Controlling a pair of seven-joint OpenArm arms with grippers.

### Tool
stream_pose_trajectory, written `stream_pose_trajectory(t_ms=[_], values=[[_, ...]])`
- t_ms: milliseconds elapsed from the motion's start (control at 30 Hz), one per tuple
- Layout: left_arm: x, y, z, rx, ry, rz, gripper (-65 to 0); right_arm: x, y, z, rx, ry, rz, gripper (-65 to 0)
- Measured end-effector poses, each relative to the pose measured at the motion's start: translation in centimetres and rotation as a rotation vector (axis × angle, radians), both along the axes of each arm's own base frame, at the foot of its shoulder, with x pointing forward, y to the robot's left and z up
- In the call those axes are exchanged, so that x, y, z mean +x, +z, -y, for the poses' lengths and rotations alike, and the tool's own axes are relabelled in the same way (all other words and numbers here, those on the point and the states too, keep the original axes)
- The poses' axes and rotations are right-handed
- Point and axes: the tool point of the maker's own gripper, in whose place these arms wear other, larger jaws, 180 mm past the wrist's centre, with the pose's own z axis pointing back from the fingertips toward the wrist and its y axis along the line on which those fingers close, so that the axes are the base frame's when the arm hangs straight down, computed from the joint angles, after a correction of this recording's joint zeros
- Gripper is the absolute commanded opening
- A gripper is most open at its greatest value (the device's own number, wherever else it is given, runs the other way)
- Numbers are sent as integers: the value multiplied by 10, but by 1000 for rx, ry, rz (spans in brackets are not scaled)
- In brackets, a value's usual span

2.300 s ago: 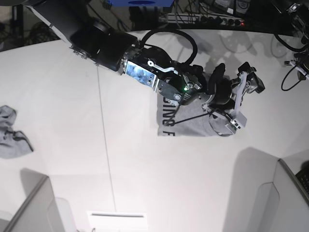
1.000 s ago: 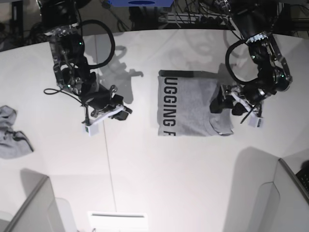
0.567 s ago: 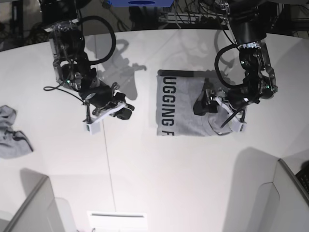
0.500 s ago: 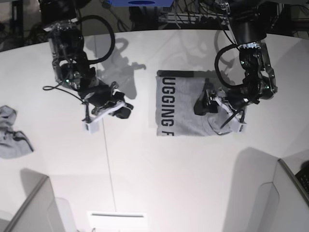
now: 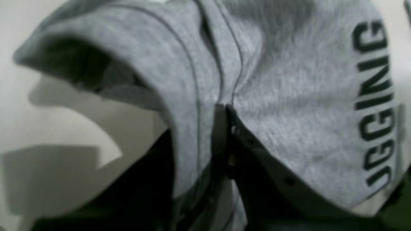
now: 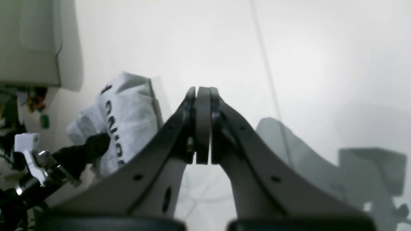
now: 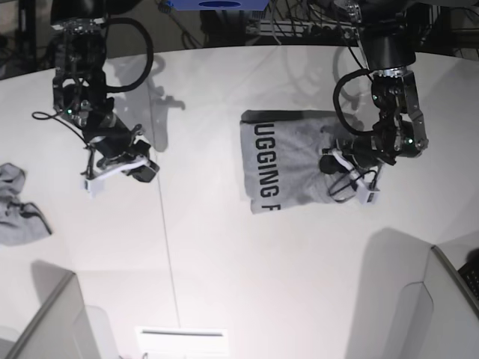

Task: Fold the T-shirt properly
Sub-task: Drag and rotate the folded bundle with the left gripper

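Note:
The heather-grey T-shirt (image 7: 288,164) lies folded into a rectangle on the white table (image 7: 224,247), black lettering up along its left side. My left gripper (image 7: 331,163) sits at the shirt's right edge. In the left wrist view the gripper (image 5: 224,110) is shut on a fold of the T-shirt (image 5: 289,96), with cloth pinched between the fingers. My right gripper (image 7: 146,170) is well left of the shirt, above bare table. The right wrist view shows it (image 6: 202,96) shut and empty, with the T-shirt (image 6: 128,109) in the distance.
A small crumpled grey cloth with dark trim (image 7: 15,206) lies at the left table edge. Grey bins stand at the lower left (image 7: 52,321) and lower right (image 7: 449,299). Cables and gear line the back edge (image 7: 314,26).
My right arm has swung further left, away from the shirt. My left gripper has moved slightly right at the shirt's right edge, and the shirt has shifted and turned a little.

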Motion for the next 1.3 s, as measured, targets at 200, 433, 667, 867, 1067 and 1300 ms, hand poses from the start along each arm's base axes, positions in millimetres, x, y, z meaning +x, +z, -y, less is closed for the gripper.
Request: stream_pose_trajectory(t_ms=[200,433,667,867,1067,1300], values=[[2,-4,26,80,-154,8,-650,-10,-7,35,-19,-96,-27,-650],[6,-2,60,224,-446,14,-650,-28,-13,79,-50,-213,-53,-650],[6,0,95,322,-667,31,-650,-52,-21,115,-82,-313,-90,-650],[2,2,123,408,-855,55,-650,-70,-24,139,-105,-380,-113,-650],[-3,3,141,460,-987,77,-650,-93,-32,152,-80,-475,-150,-650],[2,7,147,528,-1077,102,-650,-112,-41,153,-93,-480,-194,-650]])
